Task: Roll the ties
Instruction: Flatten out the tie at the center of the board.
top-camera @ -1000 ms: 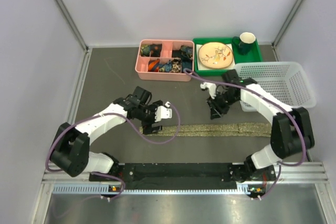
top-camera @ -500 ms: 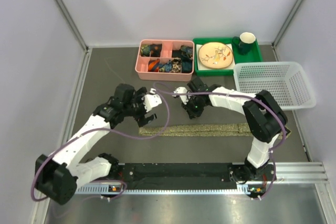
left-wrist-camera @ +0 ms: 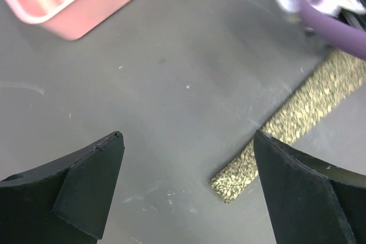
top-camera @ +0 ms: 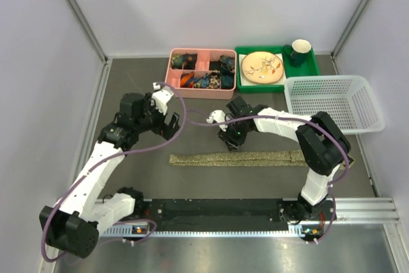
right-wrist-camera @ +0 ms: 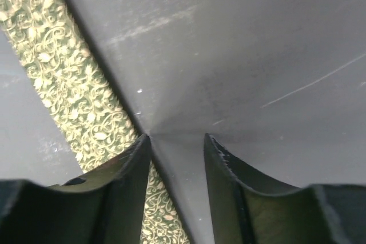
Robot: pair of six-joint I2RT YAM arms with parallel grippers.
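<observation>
While a second ago the left gripper [top-camera: 169,123] sat low over the narrow end of the tie [top-camera: 236,158], it has now lifted and drawn back. It hovers just in front of the pink box [top-camera: 200,94], near the box's left corner, its jaws spread wide and holding nothing. The right gripper [top-camera: 230,140] hung further right a second ago. It has since swung leftward and now points down in front of the box's right half, beside the tie's far edge. Its fingers [right-wrist-camera: 229,187] stand a little apart with bare table [top-camera: 268,183] and the tie's edge between them, and nothing is pinched.

The tie lies flat and unrolled in front of the pink box, on the side toward the arm bases, running left to right. It is a long, narrow olive-tan strip of fabric with a fine pale leaf-and-scroll pattern. Its left end is narrow and blunt and its right end is wider. The table is matte dark grey, marked with faint scratches and specks. The box is smooth pink plastic with rounded corners, its compartments holding small colourful items.

The left arm climbs from its base, bends at the elbow and angles its forearm toward the box, with a purple cable [top-camera: 182,110] looping off the wrist. The right arm folds sharply at the elbow, its forearm stretched leftward and low.
</observation>
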